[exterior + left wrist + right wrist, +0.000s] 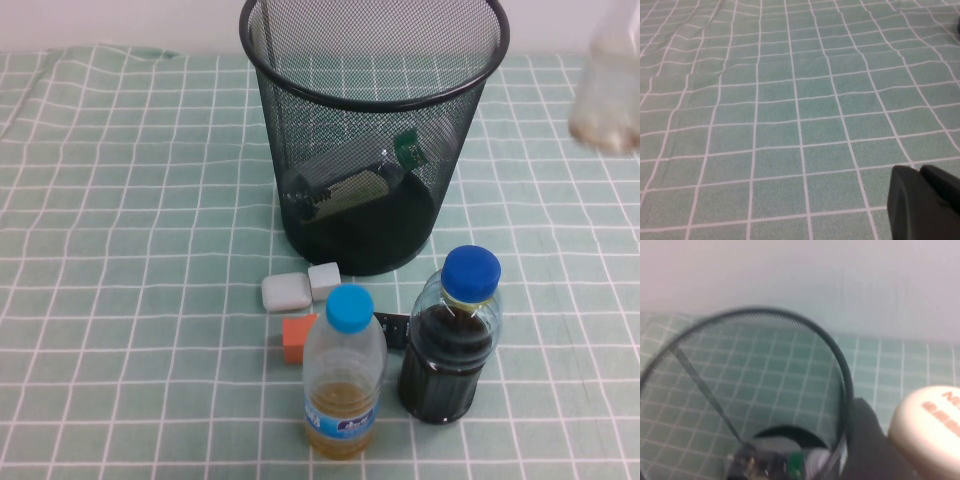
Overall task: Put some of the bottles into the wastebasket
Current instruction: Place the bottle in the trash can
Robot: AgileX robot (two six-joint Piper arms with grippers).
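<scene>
The black wire-mesh wastebasket [372,60] stands at the back middle of the table. A clear bottle with a green label [350,178] lies inside it; it also shows in the right wrist view [790,462]. Two blue-capped bottles stand in front: one with pale liquid [344,375], one dark [452,340]. My right gripper [900,455] is shut on the squat beige-capped bottle [930,427], held in the air right of the basket's rim [840,370]; the bottle shows blurred in the high view [607,85]. My left gripper [922,200] is shut and empty, low over bare cloth.
Two small white blocks [286,291] [324,280] and an orange block [298,338] lie just in front of the basket. A small black object [392,328] lies between the two standing bottles. A green checked cloth [120,250] covers the table.
</scene>
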